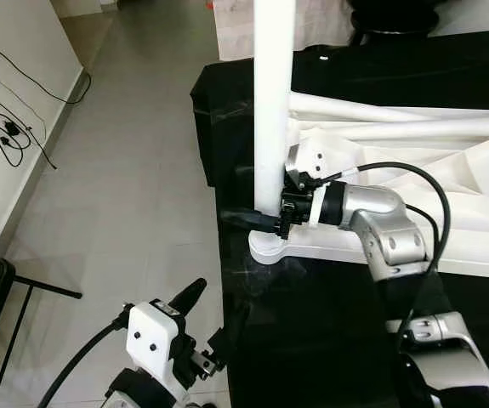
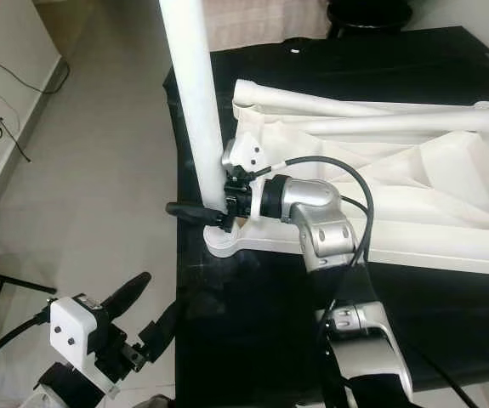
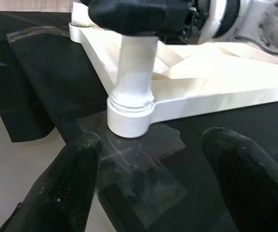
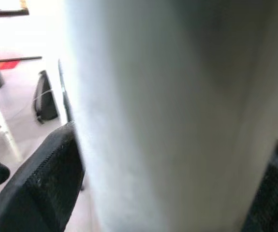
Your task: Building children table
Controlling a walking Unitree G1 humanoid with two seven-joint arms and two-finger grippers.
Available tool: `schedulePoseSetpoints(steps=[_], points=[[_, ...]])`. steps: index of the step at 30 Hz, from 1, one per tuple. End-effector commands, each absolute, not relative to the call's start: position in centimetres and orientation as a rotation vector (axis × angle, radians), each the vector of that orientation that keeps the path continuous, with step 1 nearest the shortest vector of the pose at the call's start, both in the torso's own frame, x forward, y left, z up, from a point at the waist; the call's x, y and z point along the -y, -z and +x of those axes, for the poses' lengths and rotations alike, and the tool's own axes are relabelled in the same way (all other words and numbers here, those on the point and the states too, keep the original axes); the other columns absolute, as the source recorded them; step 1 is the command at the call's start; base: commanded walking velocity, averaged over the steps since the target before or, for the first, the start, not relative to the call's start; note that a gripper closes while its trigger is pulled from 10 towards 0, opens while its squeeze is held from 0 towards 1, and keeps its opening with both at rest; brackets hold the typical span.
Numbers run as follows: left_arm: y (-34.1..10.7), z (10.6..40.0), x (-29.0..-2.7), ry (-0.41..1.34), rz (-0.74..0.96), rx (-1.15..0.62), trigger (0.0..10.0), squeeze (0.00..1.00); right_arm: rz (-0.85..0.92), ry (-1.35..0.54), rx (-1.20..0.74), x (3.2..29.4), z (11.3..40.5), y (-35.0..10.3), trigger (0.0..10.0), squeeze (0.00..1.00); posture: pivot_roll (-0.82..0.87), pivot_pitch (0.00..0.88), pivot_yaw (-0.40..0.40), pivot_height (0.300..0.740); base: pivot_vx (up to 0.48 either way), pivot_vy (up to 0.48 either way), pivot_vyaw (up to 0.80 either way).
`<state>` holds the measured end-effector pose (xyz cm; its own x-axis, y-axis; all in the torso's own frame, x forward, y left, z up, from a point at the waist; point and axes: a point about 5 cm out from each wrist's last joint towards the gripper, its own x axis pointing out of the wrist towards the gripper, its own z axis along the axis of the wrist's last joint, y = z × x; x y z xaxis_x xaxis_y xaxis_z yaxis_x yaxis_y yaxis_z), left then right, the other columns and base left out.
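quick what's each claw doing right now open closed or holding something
Left claw: open, holding nothing, near the table edge.
Right claw: closed around the upright white table leg.

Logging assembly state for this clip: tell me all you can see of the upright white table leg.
The table leg is a smooth white round post, plastic-looking, standing upright in a corner socket of the upside-down white tabletop. Threads show at its base. The right gripper is clamped around it just above the socket.

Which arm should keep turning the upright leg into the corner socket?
Right. The right gripper already clamps the upright white leg just above the socket; the left gripper hangs open, low off the table edge.
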<state>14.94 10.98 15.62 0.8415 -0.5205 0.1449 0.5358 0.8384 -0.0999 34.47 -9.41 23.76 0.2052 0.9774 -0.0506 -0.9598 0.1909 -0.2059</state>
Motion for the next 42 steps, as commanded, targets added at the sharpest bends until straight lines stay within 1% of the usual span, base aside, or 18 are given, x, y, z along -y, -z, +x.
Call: schedulePoseSetpoints(steps=[1,4,6,16,21,25,26,27,28,29,30,31,32,33,34,36,37,42], points=[[-15.7,14.6,-10.9,0.566,-0.132,0.104,10.0,0.00,-0.212,-1.440,0.113,8.1,34.3,-23.8,10.0,0.00,0.03,0.195,0.043,0.740,0.000,0.000,0.00],[-15.7,14.6,-10.9,0.567,-0.133,0.103,10.0,0.00,-0.207,-1.458,0.105,8.0,34.5,-23.8,10.0,0.00,0.04,0.197,0.040,0.740,0.000,0.000,0.00],[-15.7,14.5,-10.8,0.566,-0.133,0.101,10.0,0.00,-0.176,-1.502,0.098,7.8,34.8,-23.9,0.0,0.00,0.04,0.201,0.037,0.740,0.000,0.000,0.00],[-15.8,14.6,-10.8,0.562,-0.134,0.101,10.0,0.00,-0.159,-1.552,0.086,8.2,34.9,-23.7,0.0,0.00,0.04,0.201,0.041,0.740,0.000,0.000,0.00],[-15.8,14.8,-10.9,0.563,-0.132,0.102,10.0,0.00,-0.156,-1.507,0.101,8.9,34.9,-23.4,0.0,0.00,0.04,0.195,0.042,0.740,0.000,0.000,0.00],[-15.8,14.8,-11.0,0.560,-0.130,0.103,10.0,0.00,-0.184,-1.410,0.117,9.9,34.6,-22.7,0.0,0.00,0.04,0.197,0.045,0.740,0.000,0.000,0.00],[-15.8,14.8,-11.0,0.559,-0.129,0.103,10.0,0.00,-0.176,-1.332,0.109,10.5,34.2,-22.1,0.0,0.00,0.04,0.198,0.045,0.740,0.000,0.000,0.00],[-15.8,14.8,-11.0,0.559,-0.129,0.103,10.0,0.00,-0.176,-1.332,0.109,10.5,34.2,-22.1,0.0,0.00,0.04,0.198,0.045,0.740,0.000,0.000,0.00],[-15.8,14.9,-11.1,0.559,-0.128,0.103,10.0,0.00,-0.160,-1.204,0.085,11.0,33.5,-21.2,0.0,0.00,0.04,0.201,0.044,0.740,0.000,0.000,0.00],[-15.7,14.9,-11.3,0.559,-0.127,0.103,10.0,0.00,-0.149,-0.962,0.075,11.1,32.8,-19.9,0.0,0.00,0.03,0.203,0.054,0.740,0.000,0.000,0.00],[-15.7,14.9,-11.3,0.559,-0.127,0.103,10.0,0.00,-0.149,-0.962,0.075,11.1,32.8,-19.9,0.0,0.00,0.03,0.203,0.054,0.740,0.000,0.000,0.00],[-15.7,15.0,-11.4,0.560,-0.126,0.102,10.0,0.00,-0.129,-0.666,-0.001,11.9,31.3,-17.9,0.0,0.00,0.02,0.205,0.056,0.740,0.000,0.000,0.00],[-15.7,15.0,-11.4,0.565,-0.127,0.101,10.0,0.00,-0.127,-0.499,-0.048,12.4,29.5,-16.7,0.0,0.00,0.01,0.203,0.054,0.740,0.000,0.000,0.00],[-15.7,15.0,-11.4,0.565,-0.127,0.101,10.0,0.00,-0.127,-0.499,-0.048,12.4,29.5,-16.7,0.0,0.00,0.01,0.203,0.054,0.740,0.000,0.000,0.00],[-15.7,15.1,-11.4,0.571,-0.128,0.100,10.0,0.00,-0.139,-0.416,-0.066,12.6,28.3,-16.1,0.0,0.00,0.01,0.208,0.054,0.740,0.000,0.000,0.00],[-15.7,15.2,-11.4,0.575,-0.129,0.100,10.0,0.00,-0.136,-0.407,-0.084,12.3,27.9,-15.9,0.0,0.00,0.01,0.208,0.054,0.740,0.000,0.000,0.00],[-15.6,15.2,-11.3,0.578,-0.131,0.098,10.0,0.00,-0.130,-0.411,-0.074,11.8,28.5,-16.2,0.0,0.00,0.01,0.191,0.066,0.740,0.000,0.000,0.00],[-15.5,15.4,-11.3,0.581,-0.132,0.097,10.0,0.00,-0.121,-0.403,-0.064,11.2,29.4,-16.5,0.0,0.00,0.01,0.187,0.066,0.740,0.000,0.000,0.00]])
